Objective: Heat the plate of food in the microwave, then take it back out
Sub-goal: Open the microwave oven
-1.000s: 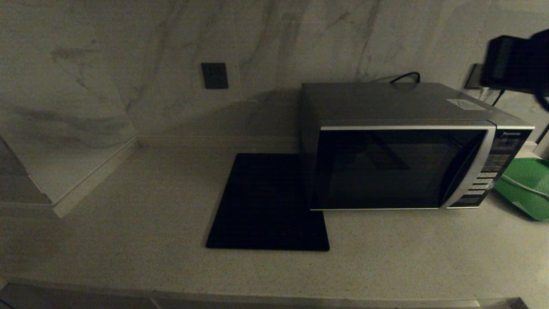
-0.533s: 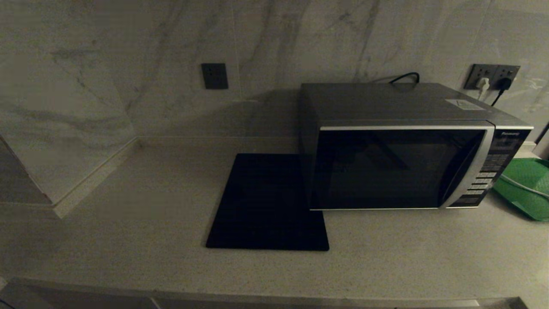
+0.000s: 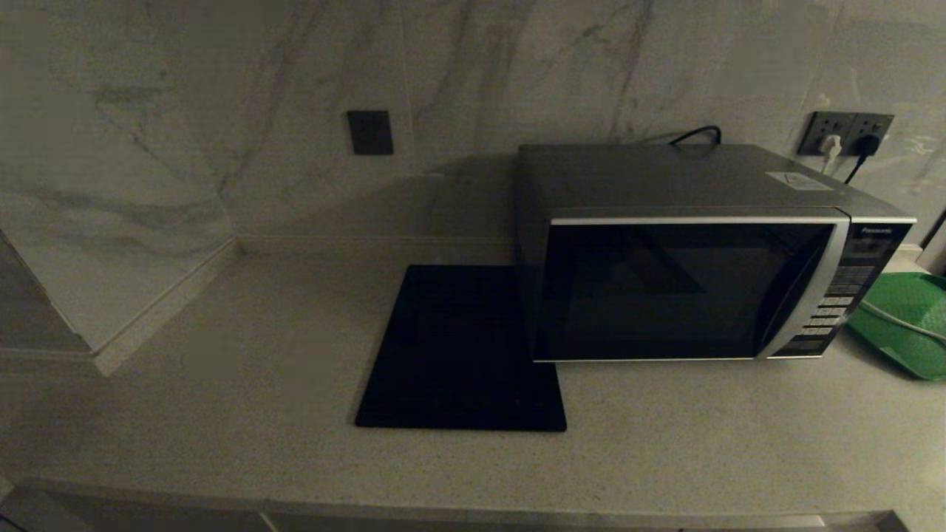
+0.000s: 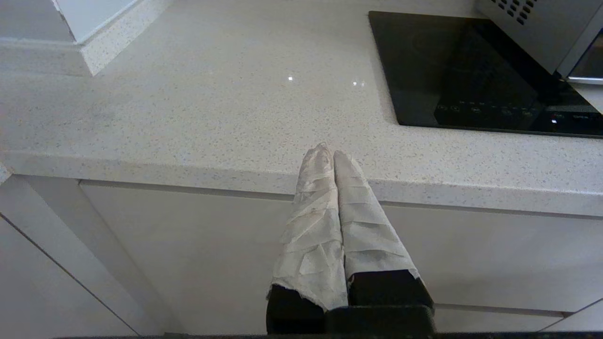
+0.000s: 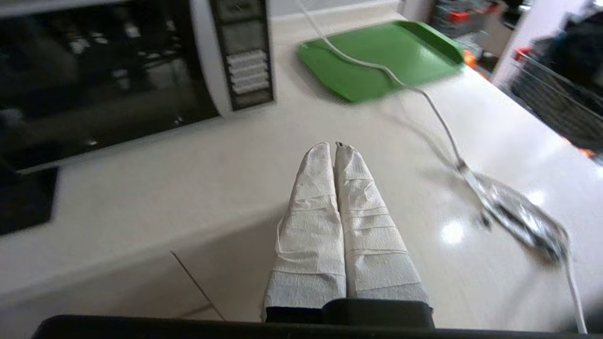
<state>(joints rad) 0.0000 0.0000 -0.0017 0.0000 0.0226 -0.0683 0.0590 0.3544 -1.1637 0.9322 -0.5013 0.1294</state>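
Note:
The microwave [image 3: 702, 251] stands on the counter at the right, its dark glass door closed; the right wrist view shows its door and button panel [image 5: 242, 56]. The plate of food is out of view. My right gripper [image 5: 334, 147] is shut and empty, pulled back over the counter's front edge, in front of the microwave's panel side. My left gripper [image 4: 328, 151] is shut and empty, parked at the counter's front edge, left of the black mat. Neither arm shows in the head view.
A flat black mat [image 3: 462, 347] lies left of the microwave. A green tray [image 3: 905, 321] sits to its right, with a white cable [image 5: 414, 89] running across it to a shiny object [image 5: 518, 216]. Wall sockets [image 3: 846, 133] are behind.
My right arm, a dark shape at the upper right of the head view a second ago, has dropped out of that view. The microwave has stayed put.

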